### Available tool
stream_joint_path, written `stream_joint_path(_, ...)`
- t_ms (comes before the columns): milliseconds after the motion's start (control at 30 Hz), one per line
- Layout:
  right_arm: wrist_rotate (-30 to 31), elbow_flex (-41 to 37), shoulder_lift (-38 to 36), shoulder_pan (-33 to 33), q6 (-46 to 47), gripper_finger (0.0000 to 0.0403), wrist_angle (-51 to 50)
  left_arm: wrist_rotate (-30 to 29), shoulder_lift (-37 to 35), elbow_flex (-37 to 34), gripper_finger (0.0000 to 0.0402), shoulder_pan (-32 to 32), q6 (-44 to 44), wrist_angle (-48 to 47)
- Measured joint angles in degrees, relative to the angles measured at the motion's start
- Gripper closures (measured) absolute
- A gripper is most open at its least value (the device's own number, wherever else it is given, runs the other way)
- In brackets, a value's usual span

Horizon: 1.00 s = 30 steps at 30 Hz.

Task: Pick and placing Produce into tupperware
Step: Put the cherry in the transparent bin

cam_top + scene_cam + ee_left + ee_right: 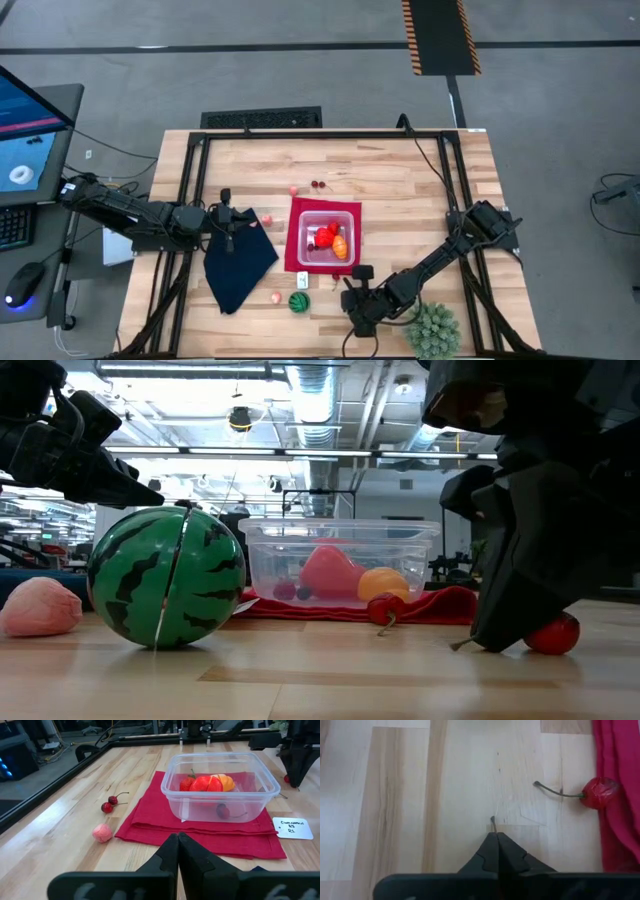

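Note:
The clear tupperware (pixel 352 214) stands on a red mat (pixel 294 240) and holds red, orange and dark red produce (pixel 210 783). My right gripper (pixel 493 837) is shut at the table just in front of the mat, on a red cherry (pixel 556 634). A second cherry (pixel 598 793) lies against the mat's edge. A green striped ball (pixel 299 302) and a pink piece (pixel 275 297) rest on the table near the front. Two cherries (pixel 110 804) and a pink piece (pixel 102 833) lie beyond the mat. My left gripper (pixel 178 840) hovers shut over a navy cloth (pixel 238 262). My right gripper pinches the cherry's thin stem between its fingertips, and the stem's free end (pixel 492 822) pokes out ahead of them. The fingers slant steeply down from the table's right. The red fruit (pixel 556 634) rests on the table behind the fingers, hidden in the wrist view.
A large spiky green plant ball (pixel 433 330) sits at the table's near right, close to my right arm. A small white label (pixel 292 827) lies by the mat's near edge. Black frame rails (pixel 190 200) run along the table's sides.

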Motion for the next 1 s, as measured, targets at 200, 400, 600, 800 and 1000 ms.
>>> stream_joint_path(200, 0.2, -0.1, 0.1, -0.5, -0.3, 0.0371, 1.8, 0.0, 0.0, 0.0, 0.0401, 0.0, 0.0, 0.0)
stream_joint_path(400, 0.2, -0.1, 0.1, -0.7, -1.1, 0.0392, 2.2, 0.0, 0.0, 0.0, 0.0401, 0.0, 0.0, 0.0)
stream_joint_path(600, 0.3, -0.1, 0.2, -0.7, -1.6, 0.0375, 3.0, 0.0, 0.0, 0.0, 0.0402, 0.0, 0.0, 0.0)
stream_joint_path(800, 0.3, -0.1, 0.2, -0.8, -1.6, 0.0388, 3.0, 0.0, 0.0, 0.0, 0.0401, 0.0, 0.0, 0.0)
stream_joint_path(1000, 0.3, -0.1, 0.2, -0.7, -1.6, 0.0379, 3.1, 0.0, 0.0, 0.0, 0.0401, 0.0, 0.0, 0.0)
